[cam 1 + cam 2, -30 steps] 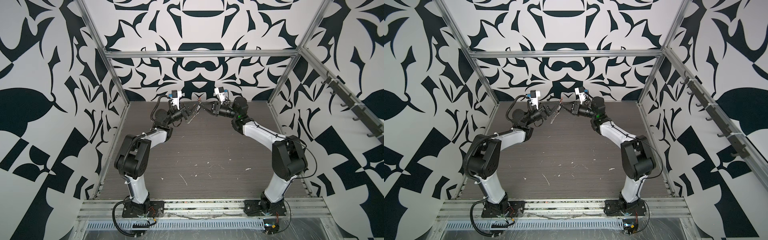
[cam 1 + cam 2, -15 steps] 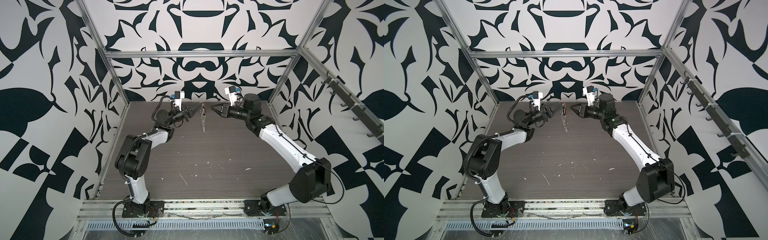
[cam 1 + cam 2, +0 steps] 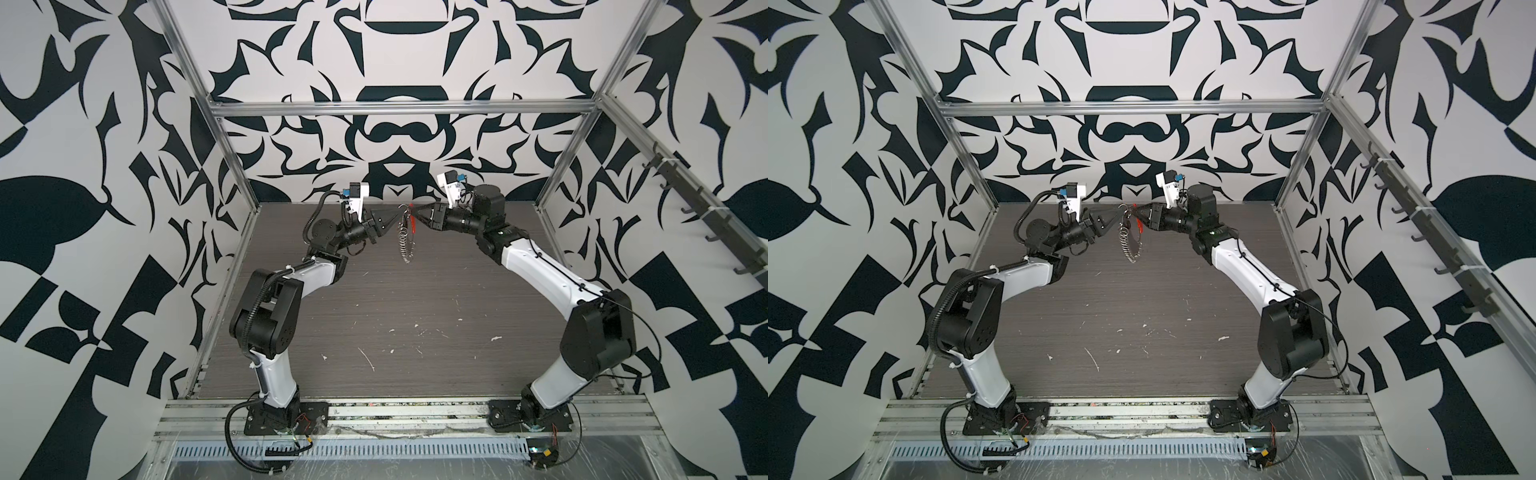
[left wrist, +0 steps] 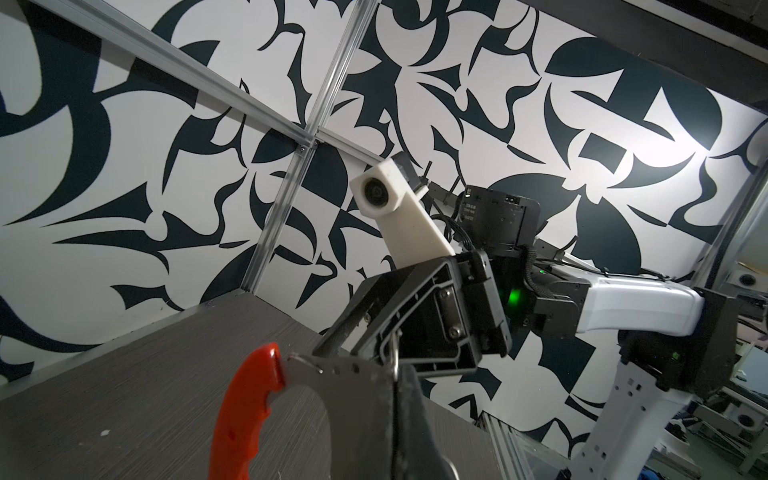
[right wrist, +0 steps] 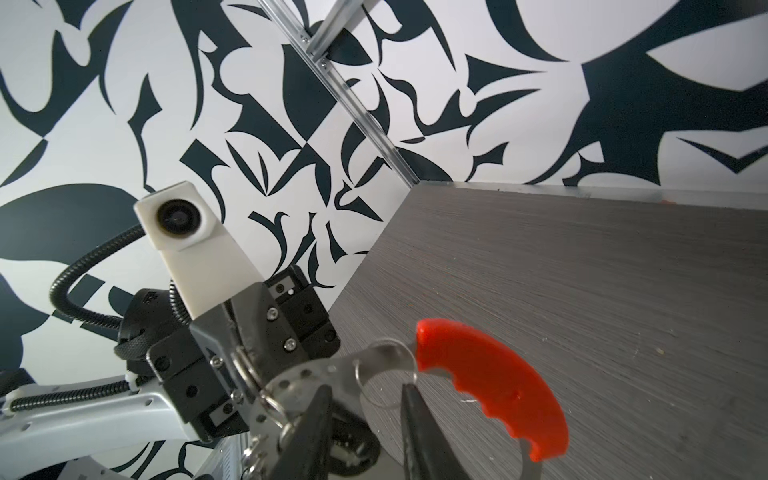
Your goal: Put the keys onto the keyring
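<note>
The keyring [image 3: 405, 241] hangs in the air at the back middle in both top views, a silvery loop [image 3: 1131, 245] with a red curved section [image 3: 413, 224]. My left gripper [image 3: 392, 218] is shut on its perforated metal band [image 4: 353, 395], with the red section [image 4: 245, 415] beside it. My right gripper [image 5: 365, 399] faces it, open. Its black fingers [image 5: 320, 415] straddle the band [image 5: 299, 378] and a thin split ring [image 5: 386, 374], close to the red section [image 5: 490, 382]. The keys are not visible in any view.
The grey wood-grain table [image 3: 374, 311] carries white scuff marks [image 3: 365, 357] near the front. A rack of dark hooks [image 3: 706, 216] runs along the right wall. Aluminium frame posts [image 3: 232, 166] stand at the back corners.
The right gripper's fingers have spread apart. The keyring has dropped from between the two grippers and hangs from the left one. The right arm swung out and came back close.
</note>
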Robot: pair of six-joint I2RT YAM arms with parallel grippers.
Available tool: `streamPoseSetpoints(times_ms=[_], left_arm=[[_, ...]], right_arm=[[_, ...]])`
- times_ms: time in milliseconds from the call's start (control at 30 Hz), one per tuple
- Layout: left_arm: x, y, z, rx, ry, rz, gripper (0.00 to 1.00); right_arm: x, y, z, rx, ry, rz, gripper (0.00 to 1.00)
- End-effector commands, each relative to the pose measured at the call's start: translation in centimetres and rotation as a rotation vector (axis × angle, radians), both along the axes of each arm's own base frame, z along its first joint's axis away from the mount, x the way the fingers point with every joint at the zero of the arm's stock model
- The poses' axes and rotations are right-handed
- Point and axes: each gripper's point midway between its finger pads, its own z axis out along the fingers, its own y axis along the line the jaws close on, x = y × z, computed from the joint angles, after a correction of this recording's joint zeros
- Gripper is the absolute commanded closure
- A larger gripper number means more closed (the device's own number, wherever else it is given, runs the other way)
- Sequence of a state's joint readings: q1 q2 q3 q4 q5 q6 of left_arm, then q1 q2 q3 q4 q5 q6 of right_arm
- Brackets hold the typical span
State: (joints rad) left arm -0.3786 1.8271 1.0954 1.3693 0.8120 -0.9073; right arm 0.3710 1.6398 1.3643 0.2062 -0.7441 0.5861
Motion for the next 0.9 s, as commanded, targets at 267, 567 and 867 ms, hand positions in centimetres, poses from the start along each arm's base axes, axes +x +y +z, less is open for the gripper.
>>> streamPoseSetpoints(times_ms=[267,567,867], left_arm=[[-0.3,0.5,1.7,-0.038,-0.046,-0.013,1.00],[-0.1,0.7,2.0,-0.045,-0.047,-0.003,1.00],[-0.1,1.0,2.5,-0.054,-0.052,0.003,1.00]], right_arm=[[-1.8,0.8,6.3,0.176,-0.181,0.095,0.59],[-1.9,1.6,5.2,0.183,-0.150,0.134,0.62],[-2.2,2.0,3.7,0.171,-0.127,0.143,0.71]])
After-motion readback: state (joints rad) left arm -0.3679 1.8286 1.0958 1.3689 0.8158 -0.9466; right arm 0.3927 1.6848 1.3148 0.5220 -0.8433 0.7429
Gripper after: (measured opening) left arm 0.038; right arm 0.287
